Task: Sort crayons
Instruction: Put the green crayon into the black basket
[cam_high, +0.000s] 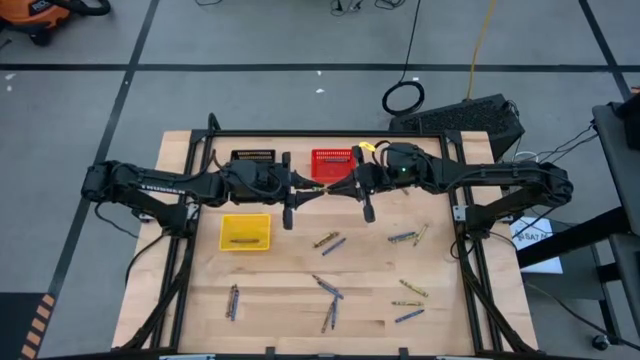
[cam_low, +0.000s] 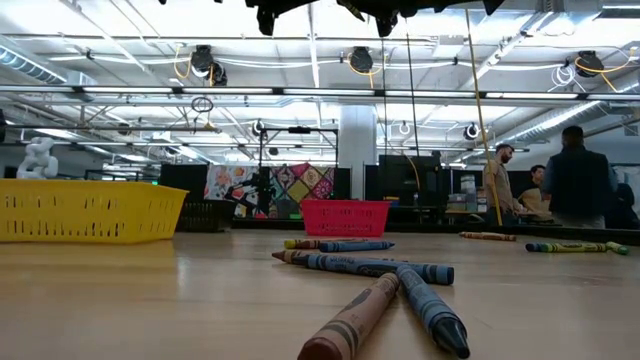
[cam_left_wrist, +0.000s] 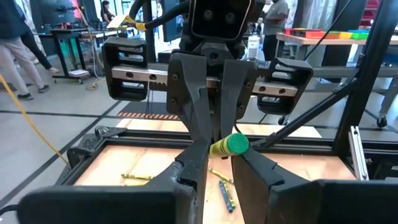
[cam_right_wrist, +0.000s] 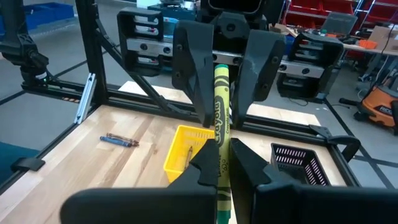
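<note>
A yellow-green crayon (cam_right_wrist: 220, 118) is held in mid-air between the two arms, well above the counter (cam_high: 290, 290). The right pincer (cam_right_wrist: 219, 163) is clenched on one end of it. The far end is flanked by the left pincer (cam_left_wrist: 219, 160), whose fingers stand on either side of the tip; whether they press on it cannot be told. The handover point is seen in the high view above the back of the counter, just in front of the red basket (cam_high: 331, 161). A yellow basket (cam_high: 246, 232) containing one crayon sits nearer the left arm. Other crayons (cam_high: 328, 241) are scattered over the front and right part of the counter
</note>
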